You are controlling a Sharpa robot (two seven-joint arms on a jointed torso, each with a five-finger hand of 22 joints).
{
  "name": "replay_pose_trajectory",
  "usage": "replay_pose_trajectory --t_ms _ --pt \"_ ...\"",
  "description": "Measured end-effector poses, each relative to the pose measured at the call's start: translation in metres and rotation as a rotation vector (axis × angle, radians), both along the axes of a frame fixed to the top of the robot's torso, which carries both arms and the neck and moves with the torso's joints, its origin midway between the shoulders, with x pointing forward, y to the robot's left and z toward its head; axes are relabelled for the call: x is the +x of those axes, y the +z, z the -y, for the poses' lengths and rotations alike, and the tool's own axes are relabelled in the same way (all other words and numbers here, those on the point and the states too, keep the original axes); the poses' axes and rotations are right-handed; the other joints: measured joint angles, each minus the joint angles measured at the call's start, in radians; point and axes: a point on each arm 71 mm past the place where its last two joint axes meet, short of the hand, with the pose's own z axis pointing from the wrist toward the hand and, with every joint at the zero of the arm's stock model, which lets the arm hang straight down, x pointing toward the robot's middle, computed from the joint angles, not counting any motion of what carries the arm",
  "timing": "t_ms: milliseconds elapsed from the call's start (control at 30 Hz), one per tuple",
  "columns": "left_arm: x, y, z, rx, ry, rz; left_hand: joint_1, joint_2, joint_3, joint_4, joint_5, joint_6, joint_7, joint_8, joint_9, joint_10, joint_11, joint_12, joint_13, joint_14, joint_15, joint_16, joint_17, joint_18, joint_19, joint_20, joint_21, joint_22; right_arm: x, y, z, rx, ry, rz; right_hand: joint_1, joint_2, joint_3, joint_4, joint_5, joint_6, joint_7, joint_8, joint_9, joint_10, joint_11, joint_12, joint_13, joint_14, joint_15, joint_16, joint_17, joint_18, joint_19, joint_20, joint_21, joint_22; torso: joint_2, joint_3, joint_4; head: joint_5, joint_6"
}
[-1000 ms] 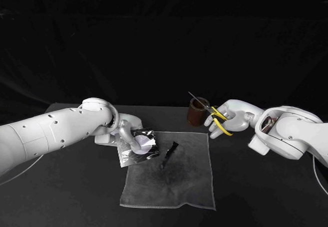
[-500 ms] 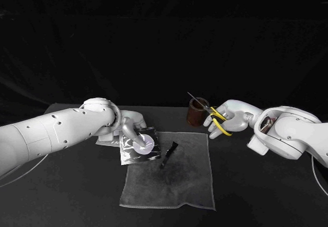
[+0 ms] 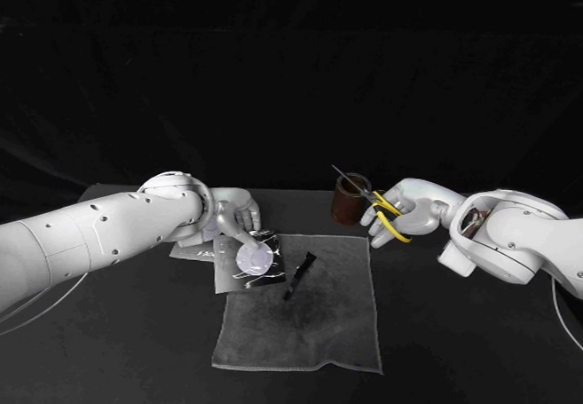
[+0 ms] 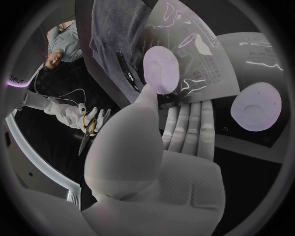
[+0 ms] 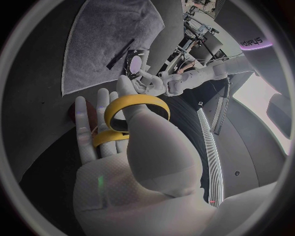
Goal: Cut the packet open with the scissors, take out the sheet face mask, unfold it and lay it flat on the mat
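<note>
Mat: the grey mat (image 3: 300, 327) lies flat on the black table (image 3: 107, 355), nearest the robot.
Strip: a thin dark strip (image 3: 298, 271) rests on the mat's far left part. It is probably the edge trimmed off the packet, though its surface is too small to read.
Packet: the packet (image 3: 231, 271) is at the mat's far left corner, tilted up and overlapping the mat's edge. It looks like thin printed foil, so it should be light, slick and easily creased. The mask inside is likely damp, soft and easy to tear, so it should be drawn out by an edge and not tugged. Whether the mouth is open cannot be told.
Left hand: the left hand (image 3: 236, 220) is letting go of the packet. Its thumb pad (image 4: 161, 69) is held over the printed face, and the other fingers lie side by side behind the foil.
Right hand: the right hand (image 3: 413, 211) is well apart from the packet, past the mat's far right corner. It is closed through the yellow loops of the scissors (image 3: 387, 214), whose blades point up and away.
Cup: a brown cup (image 3: 352, 202) stands upright just beyond the mat's far edge, close beside the right hand and under the blades.
</note>
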Motion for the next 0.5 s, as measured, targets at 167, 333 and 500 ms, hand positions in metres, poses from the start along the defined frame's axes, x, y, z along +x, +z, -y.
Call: replay_pose_trajectory --t_ms 167,333,500 --pt "0.002 0.005 -0.01 -0.02 0.033 0.05 0.005 -0.022 -0.031 0.004 0.0 -0.027 -0.005 0.033 -0.01 -0.076 0.016 0.031 -0.002 -0.077 0.022 0.001 -0.036 -0.017 -0.079 0.011 -0.04 0.0 0.001 -0.001 0.0 -0.002 -0.002 -0.001 0.0 0.0 0.001 -0.001 0.0 0.0 0.0 0.0 0.0 0.0 0.0 0.0 0.0 0.0 0.0 -0.004 0.0 0.0 0.0 0.0 0.0 0.0 0.0 -0.0001 -0.0004 -0.001 0.001" --pt "0.002 0.012 -0.023 -0.063 0.066 0.073 0.008 -0.023 -0.03 0.004 0.0 0.004 -0.024 0.027 -0.044 -0.088 0.032 0.061 -0.015 -0.109 0.037 -0.019 -0.095 -0.048 -0.178 0.011 -0.048 0.0 0.003 -0.002 0.002 -0.011 -0.006 0.0 0.0 0.0 0.004 0.001 0.0 0.0 0.0 0.0 -0.002 0.0 0.0 0.0 0.0 0.0 0.0 -0.004 -0.001 0.0 0.0 0.0 0.0 0.002 -0.001 -0.0001 -0.0004 -0.001 0.001" --pt "0.001 0.021 -0.034 -0.149 0.103 0.056 0.017 0.004 -0.005 0.0 0.0 0.039 -0.019 -0.013 -0.085 -0.05 0.02 0.068 -0.035 -0.061 0.026 -0.028 -0.142 -0.048 -0.178 0.011 -0.043 0.004 0.004 -0.002 0.002 -0.026 -0.003 0.003 0.0 0.0 0.004 0.002 0.0 -0.001 0.001 0.0 -0.002 0.0 0.0 0.0 0.0 0.0 0.0 -0.004 -0.001 0.0 0.0 0.0 0.0 0.002 -0.001 -0.0001 0.0005 -0.001 0.003"
